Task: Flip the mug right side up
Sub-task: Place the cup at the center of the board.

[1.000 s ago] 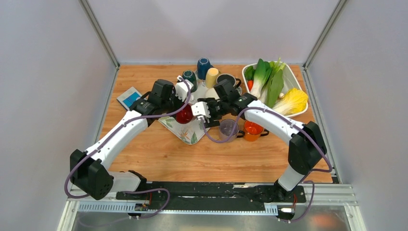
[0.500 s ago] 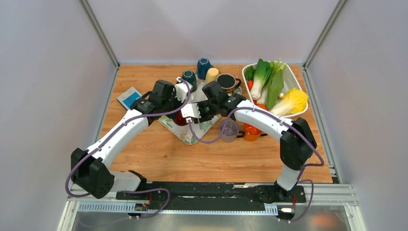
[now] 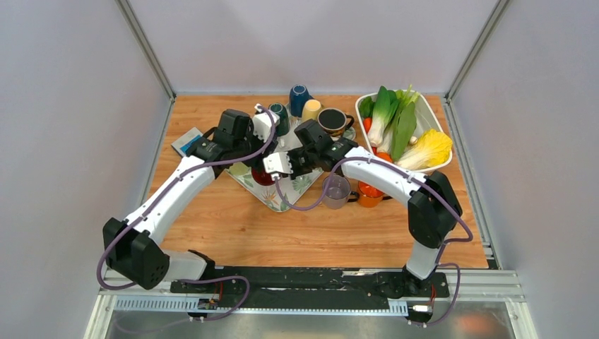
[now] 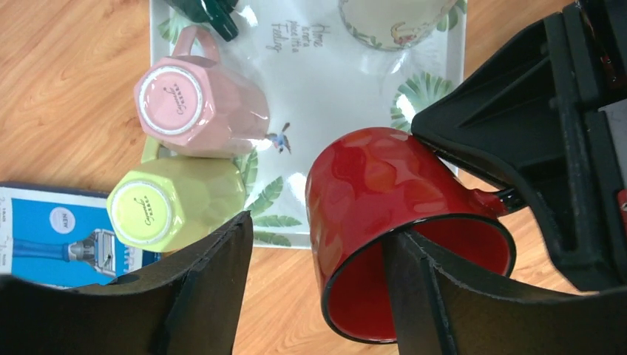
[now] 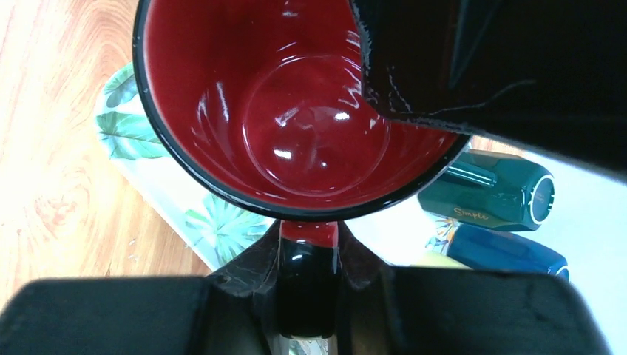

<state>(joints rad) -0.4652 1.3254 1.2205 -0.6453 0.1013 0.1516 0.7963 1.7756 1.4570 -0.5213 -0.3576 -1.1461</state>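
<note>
Jaws of the left gripper [image 4: 318, 235] stand wide apart, gripping nothing. In left wrist view one finger [image 4: 211, 296] sits lower left, clear of the red mug [image 4: 377, 185], w/ a strip of tray [image 4: 325, 74] showing btwn them. The other finger crosses the mug's rim at lower centre, tip at the mouth. Mug body lies partly btwn the two fingers, hard by the right-hand one.

Right gripper [image 5: 307, 270] jaws are clamped on the mug's handle [image 5: 308, 235], bottom centre of right wrist view, one finger each side.

Mug is tilted, not upright: base toward upper left of left wrist view, open mouth toward lower right. In right wrist view the mouth faces the cam and fills the top of frame, red inside visible; the left gripper's finger cuts across the rim at upper right. In top view the mug sits at the tray's lower-left edge, mid frame.

Pink mug [image 4: 196, 103] and yellow-green mug [image 4: 174, 203] show at left of left wrist view, bases toward cam, touching each other.
</note>
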